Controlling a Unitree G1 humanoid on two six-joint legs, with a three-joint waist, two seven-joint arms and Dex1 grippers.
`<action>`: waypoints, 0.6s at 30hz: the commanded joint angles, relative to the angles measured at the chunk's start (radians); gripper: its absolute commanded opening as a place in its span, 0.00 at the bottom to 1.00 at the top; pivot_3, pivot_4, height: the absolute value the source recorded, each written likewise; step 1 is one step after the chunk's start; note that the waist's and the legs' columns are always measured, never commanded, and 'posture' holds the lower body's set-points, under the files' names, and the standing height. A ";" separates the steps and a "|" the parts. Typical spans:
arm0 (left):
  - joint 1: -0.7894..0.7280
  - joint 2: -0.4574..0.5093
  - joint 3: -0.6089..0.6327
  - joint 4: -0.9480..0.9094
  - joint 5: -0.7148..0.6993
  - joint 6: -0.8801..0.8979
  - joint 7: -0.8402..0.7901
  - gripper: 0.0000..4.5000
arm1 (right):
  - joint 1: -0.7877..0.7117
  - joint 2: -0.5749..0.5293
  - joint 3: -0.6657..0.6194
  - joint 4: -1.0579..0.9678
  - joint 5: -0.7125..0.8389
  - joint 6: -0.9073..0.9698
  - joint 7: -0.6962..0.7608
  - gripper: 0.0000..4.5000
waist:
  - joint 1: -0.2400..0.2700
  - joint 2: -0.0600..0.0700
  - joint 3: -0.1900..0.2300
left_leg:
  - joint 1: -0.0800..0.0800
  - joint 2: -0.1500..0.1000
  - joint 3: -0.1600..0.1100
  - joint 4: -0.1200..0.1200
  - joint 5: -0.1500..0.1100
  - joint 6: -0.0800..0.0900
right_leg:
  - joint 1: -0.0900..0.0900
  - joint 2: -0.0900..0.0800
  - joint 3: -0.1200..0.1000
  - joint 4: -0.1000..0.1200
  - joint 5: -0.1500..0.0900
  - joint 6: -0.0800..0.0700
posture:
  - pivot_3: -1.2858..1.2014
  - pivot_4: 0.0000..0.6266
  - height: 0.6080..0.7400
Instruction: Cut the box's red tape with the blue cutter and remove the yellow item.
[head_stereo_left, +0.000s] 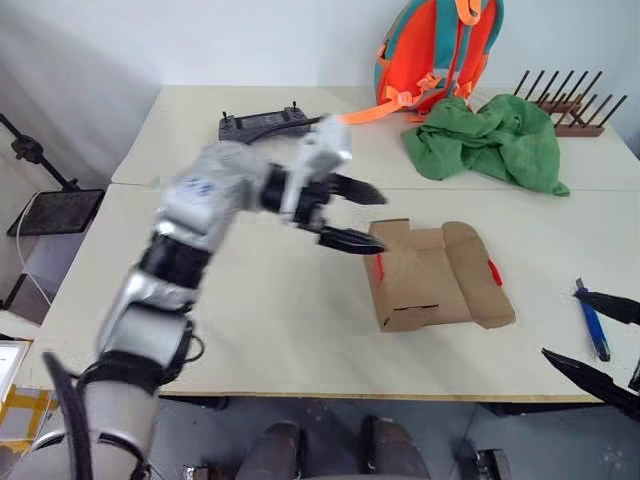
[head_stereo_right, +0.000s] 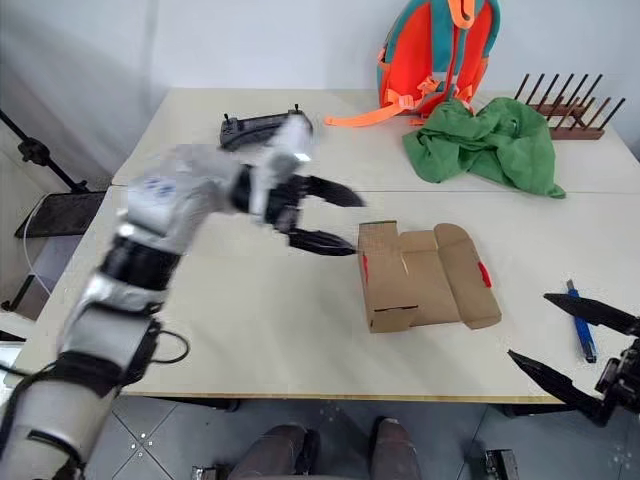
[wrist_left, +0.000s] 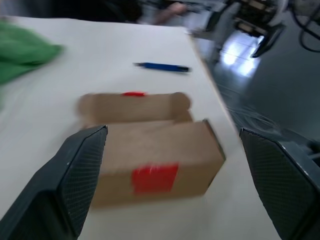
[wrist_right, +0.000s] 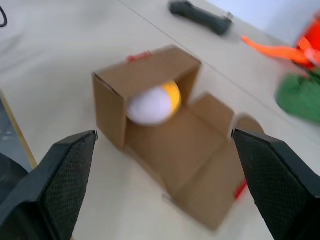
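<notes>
Lower right, the right gripper (head_stereo_right: 575, 345) is seen with jaws spread, empty, beside the blue cutter (head_stereo_right: 579, 327). Mid-frame, the left gripper (head_stereo_left: 352, 214), jaws apart, hovers by the opened box (head_stereo_left: 432, 275); the yellow item (wrist_right: 156, 102) sits inside.

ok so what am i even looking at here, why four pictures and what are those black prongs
It is one moment seen by four cameras on a humanoid robot. Two pictures come from its head, looking down over a white table. The other two come from cameras on its wrists, so the black prongs rising there are the robot's own fingers.

The left gripper hangs open above the table beside the box, holding nothing. The right gripper is open too, at the table's near edge, also empty.

The box lies with its flaps open and bits of red tape on it. The right wrist view looks inside: a yellow item, white and yellow, sits in there. The blue cutter lies on the table near the right gripper. Further back are a green cloth, an orange backpack and a dark controller.
</notes>
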 joint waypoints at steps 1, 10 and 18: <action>-0.157 -0.153 -0.061 0.254 0.118 -0.180 -0.024 1.00 | 0.044 0.035 -0.049 -0.065 0.017 -0.029 -0.039 1.00 | -0.004 -0.001 0.000 | 0.000 0.000 0.001 0.000 0.000 0.000 | 0.000 0.000 0.001 -0.001 0.000 0.000 | 0.52 0.24 1.00; -0.388 -0.518 -0.130 0.847 0.403 -0.579 0.117 1.00 | 0.147 0.156 0.024 -0.219 0.024 -0.047 -0.153 1.00 | -0.006 -0.005 0.004 | -0.002 0.005 0.007 0.000 -0.003 0.002 | -0.002 0.005 0.006 -0.007 0.001 0.003 | 0.52 0.24 1.00; -0.385 -0.505 -0.151 0.930 0.558 -0.671 0.100 1.00 | 0.131 0.111 0.064 -0.240 0.077 -0.007 -0.217 1.00 | 0.006 -0.004 0.004 | 0.000 0.006 0.009 0.000 -0.003 0.002 | -0.003 0.006 0.009 -0.008 0.002 0.003 | 0.52 0.24 1.00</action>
